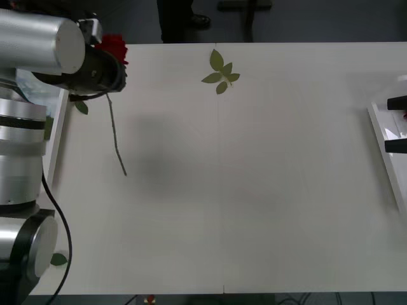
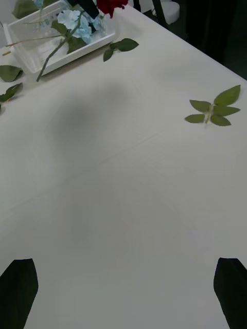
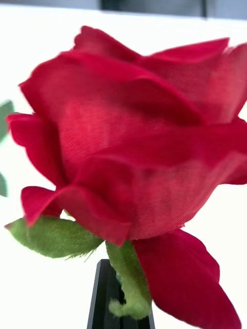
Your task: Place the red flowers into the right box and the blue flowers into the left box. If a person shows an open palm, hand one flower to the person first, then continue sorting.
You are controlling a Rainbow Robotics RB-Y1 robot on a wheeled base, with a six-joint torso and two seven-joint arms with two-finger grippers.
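Observation:
My left gripper (image 1: 116, 60) is shut on a red flower (image 1: 114, 46) at the table's far left corner. The rose's thin stem (image 1: 114, 136) hangs down over the table. In the left wrist view the bloom (image 3: 134, 139) is very close, and the black fingers (image 3: 103, 303) are shut on its green stem. Blue flowers (image 2: 74, 23) lie in the left box (image 2: 31, 56), whose rim (image 1: 60, 127) shows under my left arm. My right gripper (image 1: 395, 124) stands open over the right box (image 1: 381, 136), with nothing between its black fingers (image 2: 20, 290).
A loose green leaf sprig (image 1: 221, 71) lies at the far middle of the table. More loose leaves (image 2: 10, 82) lie beside the left box. A person's dark trousers and shoe (image 1: 181, 19) show beyond the far edge.

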